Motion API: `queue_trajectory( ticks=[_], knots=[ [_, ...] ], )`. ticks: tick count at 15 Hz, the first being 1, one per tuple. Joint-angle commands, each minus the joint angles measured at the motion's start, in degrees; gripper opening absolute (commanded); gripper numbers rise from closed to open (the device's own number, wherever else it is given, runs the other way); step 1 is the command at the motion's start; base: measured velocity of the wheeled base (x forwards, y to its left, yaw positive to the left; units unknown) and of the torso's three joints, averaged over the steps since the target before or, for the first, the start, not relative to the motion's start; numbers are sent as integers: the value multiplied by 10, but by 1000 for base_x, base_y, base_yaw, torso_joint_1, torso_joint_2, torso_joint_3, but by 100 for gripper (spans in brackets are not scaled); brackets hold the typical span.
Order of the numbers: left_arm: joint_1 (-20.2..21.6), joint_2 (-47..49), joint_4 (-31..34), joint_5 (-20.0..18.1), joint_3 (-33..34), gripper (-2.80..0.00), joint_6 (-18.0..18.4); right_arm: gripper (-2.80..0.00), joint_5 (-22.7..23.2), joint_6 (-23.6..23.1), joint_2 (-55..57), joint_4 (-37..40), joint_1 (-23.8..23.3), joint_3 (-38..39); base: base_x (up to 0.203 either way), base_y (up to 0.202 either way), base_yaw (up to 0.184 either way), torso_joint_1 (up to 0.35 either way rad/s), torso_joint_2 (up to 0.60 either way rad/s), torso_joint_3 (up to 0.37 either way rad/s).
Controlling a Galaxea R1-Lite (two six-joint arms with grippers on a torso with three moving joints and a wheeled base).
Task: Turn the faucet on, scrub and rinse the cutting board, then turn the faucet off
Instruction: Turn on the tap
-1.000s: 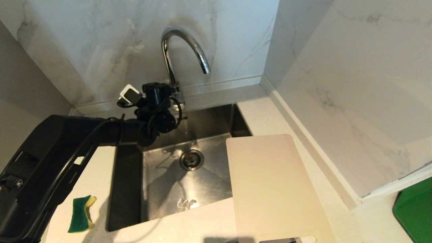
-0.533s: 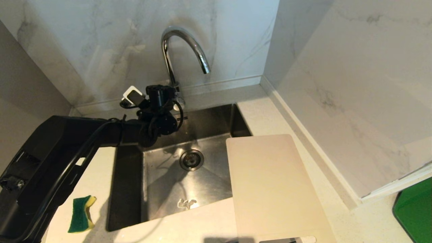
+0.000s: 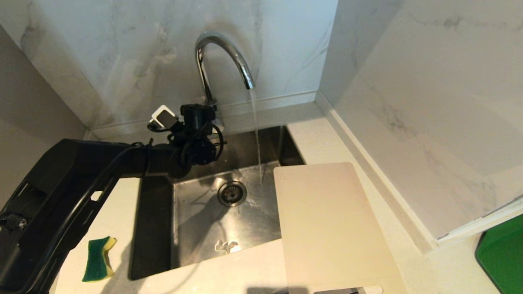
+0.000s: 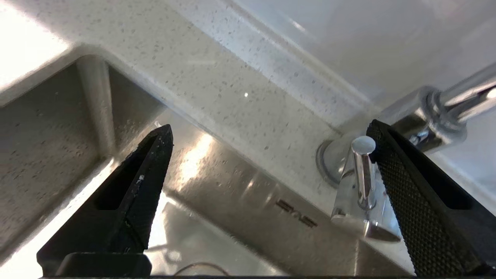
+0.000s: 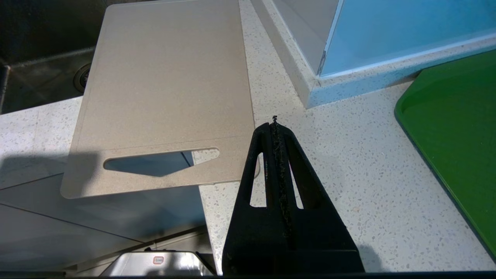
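Note:
The chrome faucet (image 3: 222,53) arches over the sink, and a thin stream of water (image 3: 256,134) falls from its spout. My left gripper (image 3: 204,118) is at the faucet's base, open wide. In the left wrist view the gripper (image 4: 270,128) has one textured finger (image 4: 410,193) lying right against the small side lever (image 4: 363,170); nothing is clamped between the jaws. The cream-white cutting board (image 3: 331,228) lies flat on the counter at the right, its far end over the sink's corner. My right gripper (image 5: 274,122) is shut and empty, parked beside the board's (image 5: 166,89) slotted end.
A green and yellow sponge (image 3: 98,259) lies on the counter left of the steel sink (image 3: 196,228), whose drain (image 3: 231,193) is in the middle. A green tray (image 3: 502,257) sits at the far right. Marble walls close in behind and on the right.
Water has started running from the spout. My left wrist has turned and shifted slightly right at the faucet's base.

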Motion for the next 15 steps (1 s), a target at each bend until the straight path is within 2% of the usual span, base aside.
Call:
queue_trajectory(
  ticks=[1,4,5,13,15],
  knots=[
    [0,-2,50,2,1,0,-30,-280,0,0,1,0,0,0,0,0,0,0,0,0],
    [0,-7,123,-17,1,0,-100,-280,0,0,0,0,0,0,0,0,0,0,0,0],
    [0,-9,130,-24,0,0,-109,-280,0,0,0,0,0,0,0,0,0,0,0,0],
    [3,-40,117,-32,0,0,-109,-280,0,0,0,0,0,0,0,0,0,0,0,0],
    [3,-59,118,-48,0,0,-109,-280,0,0,0,0,0,0,0,0,0,0,0,0]
  ],
)
